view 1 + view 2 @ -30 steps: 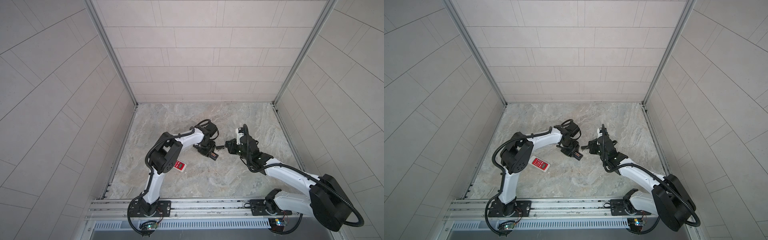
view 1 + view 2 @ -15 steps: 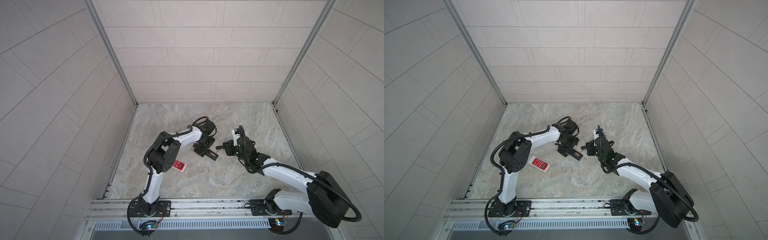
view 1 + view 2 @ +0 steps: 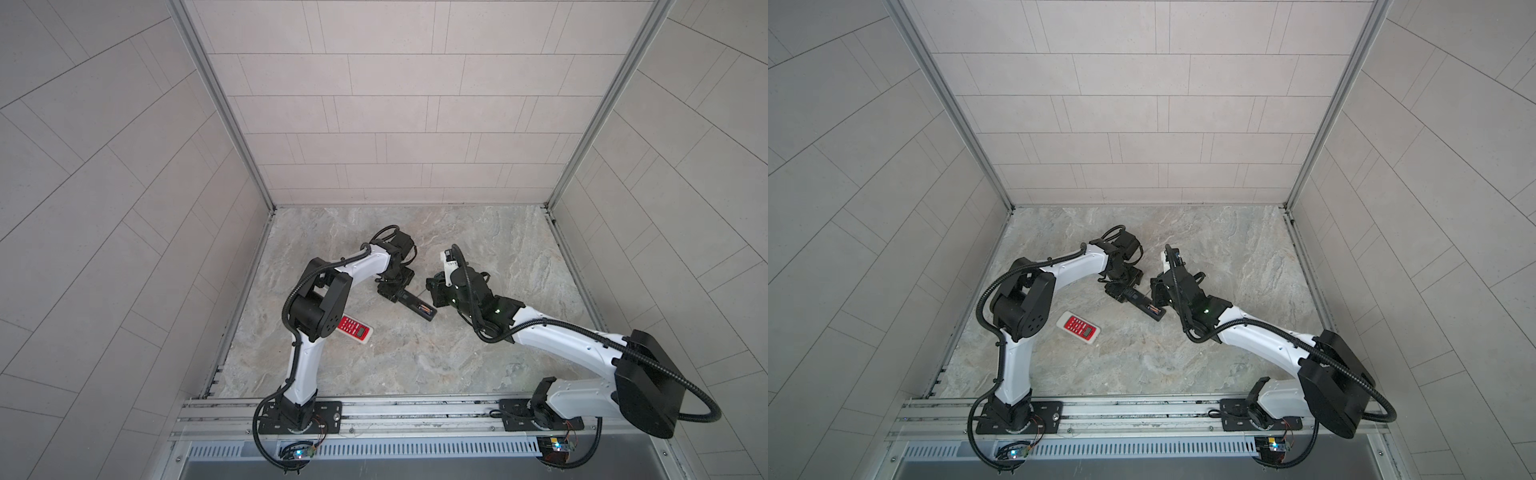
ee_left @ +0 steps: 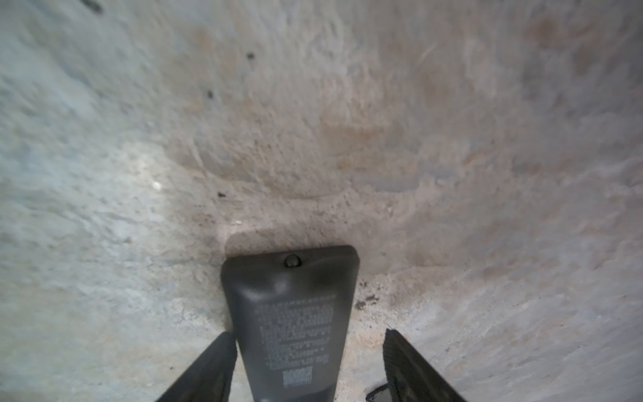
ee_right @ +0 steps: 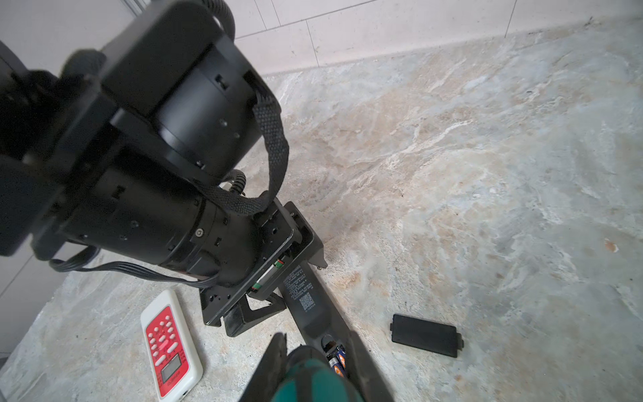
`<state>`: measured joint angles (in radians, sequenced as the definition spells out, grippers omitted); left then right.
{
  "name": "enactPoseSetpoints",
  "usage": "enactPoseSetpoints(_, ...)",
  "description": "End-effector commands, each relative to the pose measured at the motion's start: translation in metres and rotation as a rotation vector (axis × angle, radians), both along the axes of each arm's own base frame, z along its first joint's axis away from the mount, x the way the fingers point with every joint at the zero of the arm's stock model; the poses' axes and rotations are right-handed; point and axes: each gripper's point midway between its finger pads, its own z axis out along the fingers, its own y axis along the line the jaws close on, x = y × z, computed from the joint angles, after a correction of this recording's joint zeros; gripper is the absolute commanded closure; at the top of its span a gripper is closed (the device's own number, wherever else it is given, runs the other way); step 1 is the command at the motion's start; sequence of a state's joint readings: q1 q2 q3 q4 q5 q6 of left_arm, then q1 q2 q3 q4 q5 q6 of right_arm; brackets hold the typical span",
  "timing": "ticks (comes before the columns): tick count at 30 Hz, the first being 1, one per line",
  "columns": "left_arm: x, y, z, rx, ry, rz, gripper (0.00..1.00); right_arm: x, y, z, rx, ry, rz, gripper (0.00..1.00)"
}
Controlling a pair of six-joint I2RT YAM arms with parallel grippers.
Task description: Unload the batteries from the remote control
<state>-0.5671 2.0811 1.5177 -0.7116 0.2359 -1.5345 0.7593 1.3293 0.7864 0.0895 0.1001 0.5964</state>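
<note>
A black remote control (image 3: 411, 302) (image 3: 1140, 302) lies face down on the stone table with its battery bay uncovered. Two batteries (image 5: 338, 358), dark with orange ends, sit in that bay; in both top views they show as a small orange spot (image 3: 424, 308) (image 3: 1153, 309). My left gripper (image 4: 309, 334) (image 3: 392, 293) stands open astride the remote's other end (image 4: 292, 306); one finger touches its side, the other stands apart. My right gripper (image 5: 315, 339) (image 3: 434, 289) is shut on a green-handled screwdriver (image 5: 313, 379) right over the bay. The screwdriver's tip is hidden.
A white remote with a red face (image 3: 354, 329) (image 3: 1079, 328) (image 5: 170, 344) lies near the left arm's elbow. A flat black cover plate (image 5: 426, 335) rests on the table beside the black remote. Tiled walls close three sides.
My left gripper's jaws have come apart around the black remote's end. The right gripper has moved left with the screwdriver, closer over the battery bay.
</note>
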Motion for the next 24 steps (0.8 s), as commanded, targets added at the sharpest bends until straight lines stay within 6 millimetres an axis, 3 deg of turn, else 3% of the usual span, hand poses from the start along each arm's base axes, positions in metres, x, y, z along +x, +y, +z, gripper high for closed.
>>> enactPoseSetpoints(1,-0.006,0.007,-0.002,0.011,0.034,-0.014,0.28,0.002,-0.005,-0.012,-0.12,0.015,-0.031,1.0)
enactPoseSetpoints(15,-0.012,0.007,-0.008,-0.001,0.054,-0.018,0.36,0.004,0.008,-0.016,-0.24,0.023,0.012,1.0)
enactPoseSetpoints(24,-0.012,0.007,-0.008,-0.003,0.054,-0.015,0.38,0.005,0.015,-0.033,-0.27,0.076,0.018,1.0)
